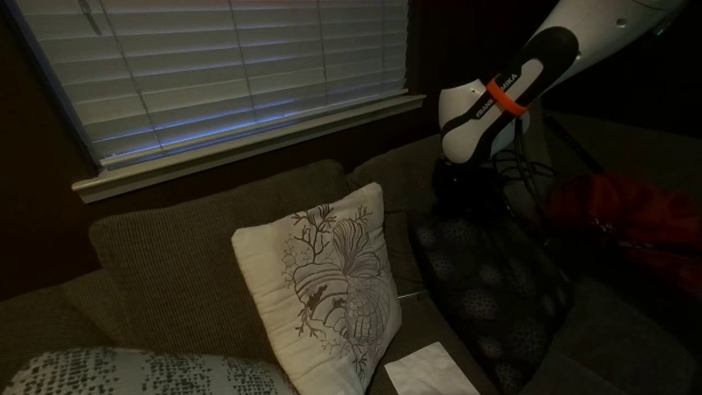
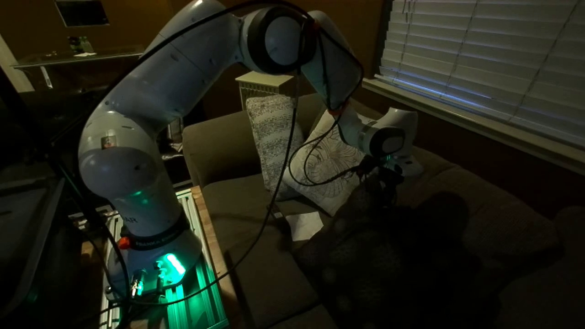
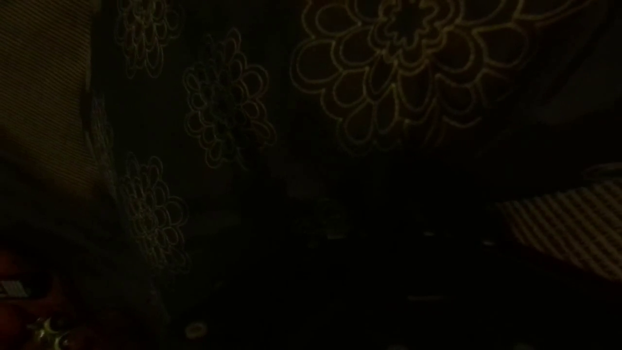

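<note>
A dark pillow (image 1: 488,296) with pale flower outlines stands tilted on the sofa. It also shows dimly in an exterior view (image 2: 361,256) and fills much of the wrist view (image 3: 223,102). My black gripper (image 1: 470,211) is at the pillow's upper edge, pointing down, and the cloth draws together in folds there. It appears shut on that edge; in an exterior view the gripper (image 2: 384,189) also meets the pillow's top. The fingertips are lost in darkness in the wrist view. A cream pillow (image 1: 334,291) with a shell print leans beside it, also visible in an exterior view (image 2: 327,160).
The ribbed sofa (image 1: 186,274) runs below a window with blinds (image 1: 219,66). A white paper (image 2: 305,225) lies on the seat near a small dark object (image 2: 275,211). A grey patterned pillow (image 2: 274,137) stands at the sofa arm. A red bag-like item (image 1: 630,214) lies beyond the gripper.
</note>
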`<state>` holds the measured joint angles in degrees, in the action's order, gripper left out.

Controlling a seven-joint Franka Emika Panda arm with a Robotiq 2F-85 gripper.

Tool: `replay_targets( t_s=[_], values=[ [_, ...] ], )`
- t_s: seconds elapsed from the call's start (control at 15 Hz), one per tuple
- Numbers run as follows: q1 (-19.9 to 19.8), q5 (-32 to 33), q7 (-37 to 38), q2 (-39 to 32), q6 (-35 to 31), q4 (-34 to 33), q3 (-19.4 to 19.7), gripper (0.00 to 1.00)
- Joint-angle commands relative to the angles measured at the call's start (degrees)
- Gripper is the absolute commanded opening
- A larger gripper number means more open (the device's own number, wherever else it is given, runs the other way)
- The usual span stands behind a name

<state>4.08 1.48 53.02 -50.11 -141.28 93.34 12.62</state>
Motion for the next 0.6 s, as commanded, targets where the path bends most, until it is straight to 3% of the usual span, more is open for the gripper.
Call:
replay_targets(
  t_s=[0.0,0.53],
  values=[
    [1.37,-0.59,2.76,1.00,2.40,0.04,1.01,0.00],
    [7.44,3.31,13.12,9.16,1.13,8.81,6.73,0.01]
  ],
)
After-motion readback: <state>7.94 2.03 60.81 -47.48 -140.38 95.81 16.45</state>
